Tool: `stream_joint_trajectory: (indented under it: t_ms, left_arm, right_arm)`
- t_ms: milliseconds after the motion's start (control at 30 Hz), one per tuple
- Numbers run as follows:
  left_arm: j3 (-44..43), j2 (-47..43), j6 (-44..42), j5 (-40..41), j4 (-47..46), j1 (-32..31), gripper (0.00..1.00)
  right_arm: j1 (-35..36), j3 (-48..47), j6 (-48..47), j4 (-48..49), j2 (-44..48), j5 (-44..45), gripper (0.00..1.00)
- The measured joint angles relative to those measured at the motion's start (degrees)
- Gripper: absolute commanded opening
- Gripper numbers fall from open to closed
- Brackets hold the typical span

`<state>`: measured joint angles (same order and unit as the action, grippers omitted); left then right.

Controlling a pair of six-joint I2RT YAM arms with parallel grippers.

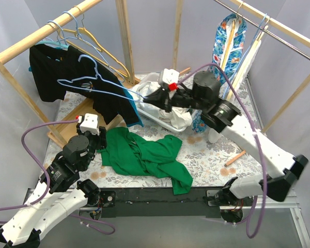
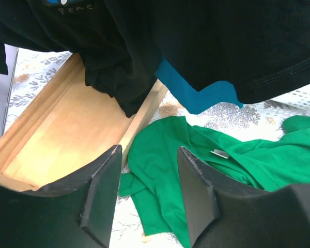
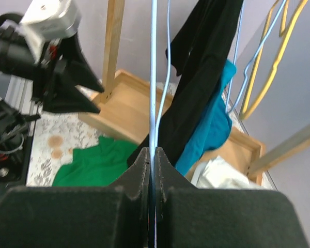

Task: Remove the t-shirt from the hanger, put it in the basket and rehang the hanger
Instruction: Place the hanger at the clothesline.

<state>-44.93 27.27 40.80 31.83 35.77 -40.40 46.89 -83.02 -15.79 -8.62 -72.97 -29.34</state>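
The green t-shirt (image 1: 144, 155) lies crumpled on the worktop (image 1: 217, 157), off the blue hanger (image 3: 154, 77), which the right gripper (image 3: 154, 155) pinches shut. The left gripper (image 2: 150, 160) hangs open and empty; best lift it straight up, clear of the cloth

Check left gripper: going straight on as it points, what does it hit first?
Probably the hanging black t-shirt, ahead of the open left gripper; the crumpled green t-shirt looks below that line. Depth unclear.

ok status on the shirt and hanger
Left gripper open, empty, over green t-shirt. Right gripper shut on blue hanger. T-shirt off hanger, on table. Black shirt hangs close by.
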Motion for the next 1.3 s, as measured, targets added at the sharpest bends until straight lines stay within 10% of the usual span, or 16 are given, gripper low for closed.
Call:
stream_joint_trajectory:
  t_ms: [467, 1300]
  left_arm:
    - [0.57, -0.07, -1.22, 0.09, -0.37, 0.00, 0.97]
    - [5.07, -6.14, -1.60, -1.46, -2.43, 0.00, 0.98]
  right_arm:
    - [3.34, -30.95, 6.64, 10.49, -30.10, -1.09, 0.01]
    - [8.92, -44.33, 13.99, 21.29, -52.35, 8.68, 0.01]
